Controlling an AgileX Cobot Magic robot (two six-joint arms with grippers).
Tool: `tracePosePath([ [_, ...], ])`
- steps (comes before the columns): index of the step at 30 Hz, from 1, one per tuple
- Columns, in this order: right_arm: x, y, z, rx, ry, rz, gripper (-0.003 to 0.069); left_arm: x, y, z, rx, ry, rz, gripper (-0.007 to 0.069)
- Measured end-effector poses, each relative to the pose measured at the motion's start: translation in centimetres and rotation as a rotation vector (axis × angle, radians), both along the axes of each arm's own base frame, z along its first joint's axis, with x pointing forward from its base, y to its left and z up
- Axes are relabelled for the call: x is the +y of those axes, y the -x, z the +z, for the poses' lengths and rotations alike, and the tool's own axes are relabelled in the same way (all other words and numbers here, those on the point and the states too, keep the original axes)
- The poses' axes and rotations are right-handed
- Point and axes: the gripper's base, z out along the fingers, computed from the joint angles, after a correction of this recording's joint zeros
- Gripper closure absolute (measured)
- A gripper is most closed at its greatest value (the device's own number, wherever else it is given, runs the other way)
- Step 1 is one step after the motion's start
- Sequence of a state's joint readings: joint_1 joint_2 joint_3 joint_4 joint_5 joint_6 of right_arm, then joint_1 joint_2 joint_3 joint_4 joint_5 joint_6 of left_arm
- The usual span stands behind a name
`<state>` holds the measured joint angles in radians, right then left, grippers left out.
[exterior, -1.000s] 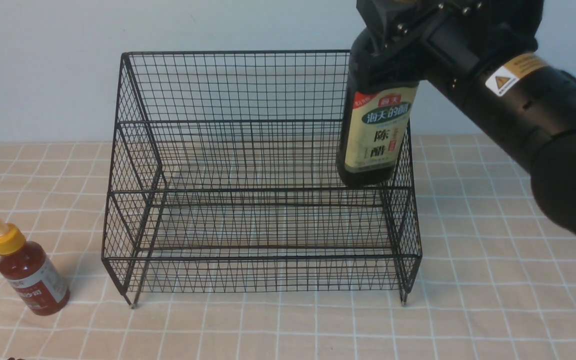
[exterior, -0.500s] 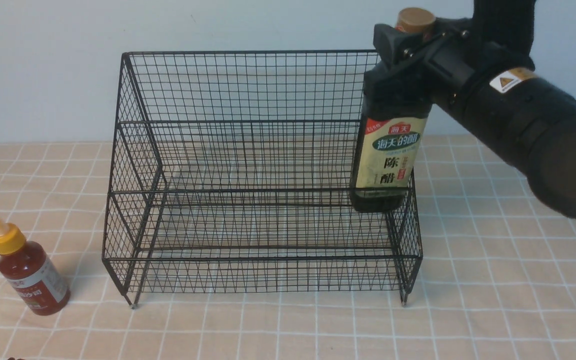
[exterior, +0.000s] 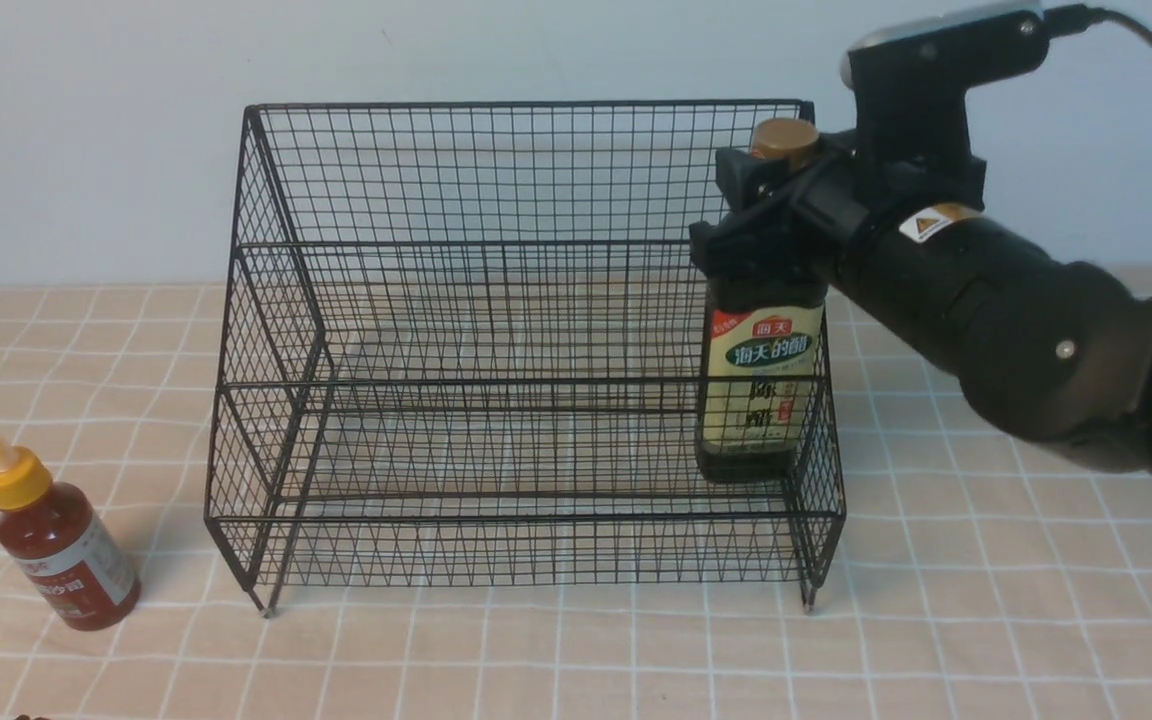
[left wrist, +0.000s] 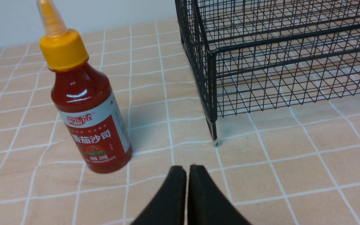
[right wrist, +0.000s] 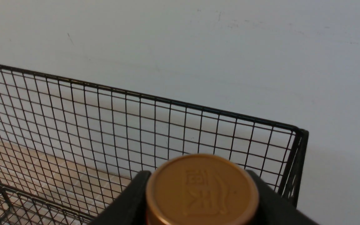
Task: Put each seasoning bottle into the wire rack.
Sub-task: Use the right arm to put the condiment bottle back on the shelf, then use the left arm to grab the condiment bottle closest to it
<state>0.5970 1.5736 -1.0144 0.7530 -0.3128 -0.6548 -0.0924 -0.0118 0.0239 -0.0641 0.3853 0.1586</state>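
Observation:
The tall dark vinegar bottle (exterior: 758, 400) with a gold cap (right wrist: 202, 187) stands upright inside the black wire rack (exterior: 496, 170), at the right end of its lower front tier. Whether its base touches the shelf I cannot tell. My right gripper (exterior: 766, 215) is shut on the bottle's shoulder, just under the cap, its fingers (right wrist: 130, 197) on either side. The small red sauce bottle (exterior: 61, 545) with a yellow nozzle stands on the cloth left of the rack. My left gripper (left wrist: 186, 170) is shut and empty, low over the cloth, close to the red sauce bottle (left wrist: 89, 115).
A checked beige tablecloth (exterior: 986, 600) covers the table, with a pale wall behind the rack. The rack's front left foot (left wrist: 214, 142) stands a short way beyond my left gripper. My right forearm (exterior: 1016, 320) reaches in from the right, above the rack's side wall.
My right gripper has come down with the vinegar bottle, from above the rack's right side into the lower tier. The red sauce bottle and the rack have not moved.

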Motion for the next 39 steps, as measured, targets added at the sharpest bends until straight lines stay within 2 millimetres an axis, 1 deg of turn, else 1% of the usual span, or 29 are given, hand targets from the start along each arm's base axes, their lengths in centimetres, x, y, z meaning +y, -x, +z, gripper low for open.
tracePosePath([
  [5, 0.0, 0.0, -0.1, 0.003, 0.004, 0.003, 0.0341, 0.0, 0.0, 0.0, 0.0, 0.0, 0.0, 0.0631],
  [7, 0.0, 0.1, 0.1, 0.001, 0.003, 0.004, 0.0319, 0.0, 0.0, 0.0, 0.0, 0.0, 0.0, 0.0631],
  [8, -0.1, 0.2, 0.4, -0.003, -0.007, 0.002, 0.0293, 0.0, 0.0, 0.0, 0.0, 0.0, 0.0, 0.0631],
  [9, -0.1, 0.2, 0.5, -0.001, -0.011, 0.002, 0.0288, 0.0, 0.0, 0.0, 0.0, 0.0, 0.0, 0.0631],
  [11, -0.3, 0.7, 1.4, 0.008, -0.04, 0.011, 0.0241, 0.0, 0.0, 0.0, 0.0, 0.0, 0.0, 0.0631],
  [13, -0.4, 1.1, 2.0, 0.018, -0.057, 0.022, 0.0223, 0.0, 0.0, 0.0, 0.0, 0.0, 0.0, 0.0631],
  [14, -0.6, 1.8, 2.8, 0.027, -0.075, 0.044, 0.0216, 0.0, 0.0, 0.0, 0.0, 0.0, 0.0, 0.0631],
  [16, -0.8, 2.7, 3.9, 0.033, -0.087, 0.081, 0.0215, 0.0, 0.0, 0.0, 0.0, 0.0, 0.0, 0.0631],
  [17, -0.8, 2.8, 4.0, 0.033, -0.088, 0.084, 0.0215, 0.0, 0.0, 0.0, 0.0, 0.0, 0.0, 0.0631],
  [19, -1.1, 3.8, 5.1, 0.032, -0.099, 0.123, 0.0225, 0.0, 0.0, 0.0, 0.0, 0.0, 0.0, 0.0631],
  [23, -1.4, 5.5, 6.5, 0.052, -0.105, 0.2, 0.0279, 0.0, 0.0, 0.0, 0.0, 0.0, 0.0, 0.0631],
  [26, -1.5, 6.5, 7.1, 0.07, -0.104, 0.25, 0.034, 0.0, 0.0, 0.0, 0.0, 0.0, 0.0, 0.0631],
  [29, -1.7, 7.9, 7.9, 0.089, -0.097, 0.316, 0.0456, 0.0, 0.0, 0.0, 0.0, 0.0, 0.0, 0.0631],
  [31, -2.0, 9.1, 8.5, 0.098, -0.079, 0.369, 0.0568, 0.0, 0.0, 0.0, 0.0, 0.0, 0.0, 0.0631],
  [32, -2.0, 9.2, 8.5, 0.098, -0.075, 0.374, 0.0586, 0.0, 0.0, 0.0, 0.0, 0.0, 0.0, 0.0631],
  [33, -2.3, 9.8, 8.7, 0.119, -0.059, 0.404, 0.0631, 0.0, 0.0, 0.0, 0.0, 0.0, 0.0, 0.0631],
  [36, -2.9, 10.2, 8.5, 0.197, -0.059, 0.427, 0.0662, 0.0, 0.0, 0.0, 0.0, 0.0, 0.0, 0.0631],
  [38, -3.9, 10.1, 8.0, 0.289, -0.078, 0.404, 0.0668, 0.0, 0.0, 0.0, 0.0, 0.0, 0.0, 0.0631],
  [39, -4.7, 9.9, 7.7, 0.347, -0.099, 0.367, 0.0668, 0.0, 0.0, 0.0, 0.0, 0.0, 0.0, 0.0631],
])
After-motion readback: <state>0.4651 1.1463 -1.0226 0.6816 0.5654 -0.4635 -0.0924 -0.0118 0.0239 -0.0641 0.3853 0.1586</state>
